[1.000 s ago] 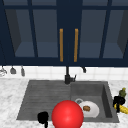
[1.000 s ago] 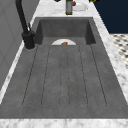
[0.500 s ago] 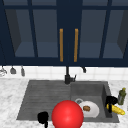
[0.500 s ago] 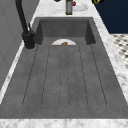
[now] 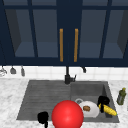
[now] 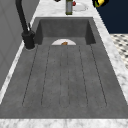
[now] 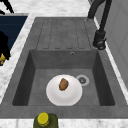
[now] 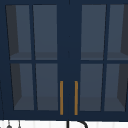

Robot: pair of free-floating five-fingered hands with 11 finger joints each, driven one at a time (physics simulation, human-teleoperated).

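Note:
My right hand (image 5: 103,100) hovers over the sink basin's right front part, shut on a yellow corn cob (image 5: 108,109) that sticks out to the lower right. The same hand (image 7: 4,48) appears at the left edge of the right side view, and the cob (image 6: 99,2) at the top of the left side view. A white plate (image 5: 88,109) with a small brown piece of food (image 7: 63,84) lies in the basin, just left of that hand. My left hand (image 5: 43,117) floats at the front left, beside a big red ball (image 5: 67,115), its fingers (image 7: 7,6) straight.
A black faucet (image 5: 67,77) stands behind the dark sink (image 5: 85,86), with a ribbed drainboard (image 6: 65,75) on the left. An olive bottle (image 5: 121,96) stands on the marble counter to the right. Utensils (image 5: 13,70) hang on the wall at left. Above, a navy glass cabinet has orange handles (image 8: 61,97).
My right hand has moved left with the corn cob, from beside the bottle to over the basin's right edge. The left hand, ball and plate have stayed put.

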